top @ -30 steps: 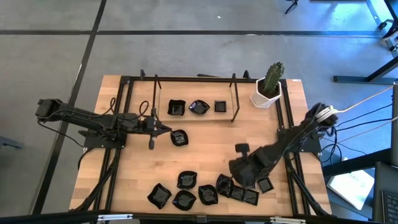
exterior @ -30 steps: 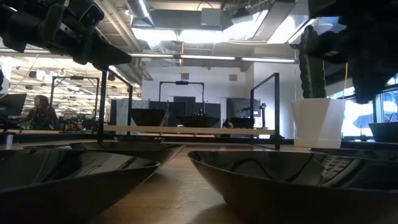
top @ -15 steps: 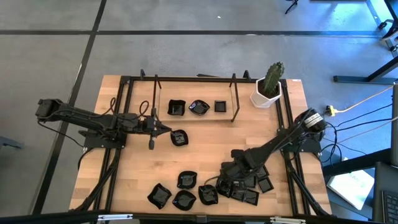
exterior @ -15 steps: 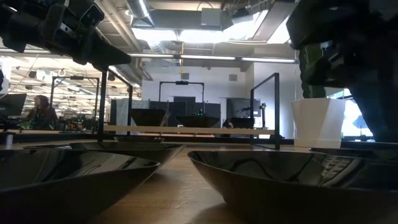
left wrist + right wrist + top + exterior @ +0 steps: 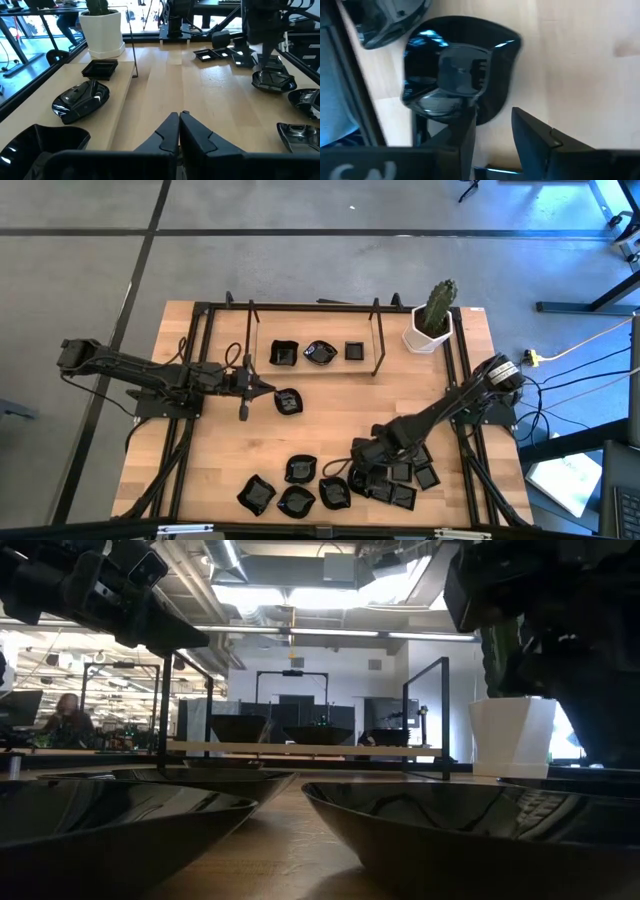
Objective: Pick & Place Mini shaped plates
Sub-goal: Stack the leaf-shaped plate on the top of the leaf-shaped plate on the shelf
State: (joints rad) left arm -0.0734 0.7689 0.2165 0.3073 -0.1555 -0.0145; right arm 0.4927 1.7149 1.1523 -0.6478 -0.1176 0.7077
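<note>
Right claw (image 5: 362,455) is lowered over the cluster of mini shaped plates (image 5: 385,480) at the near edge of the surface (image 5: 340,405), well away from the cactus pot (image 5: 428,330) on the far side; its fingers are seen parted in the right wrist view, with nothing gripped; one finger is set over the rim of a wavy-rimmed plate (image 5: 457,70), the other on bare wood just beside that plate, so the rim is judged to lie between the jaws; the plate is roughly as wide as long, so no long axis is read. Right arm is clearly the nearer one to this cluster. More plates are spread along the same near edge (image 5: 295,500); three are already placed in the rack (image 5: 318,352), level with the pot. Left claw (image 5: 262,387) is held mid-surface, below the rack, fingers shut together on nothing in the left wrist view; a single plate (image 5: 288,401) is lying just beside its tip. Coming move is judged to be a pinch on the rim, then a lift.
</note>
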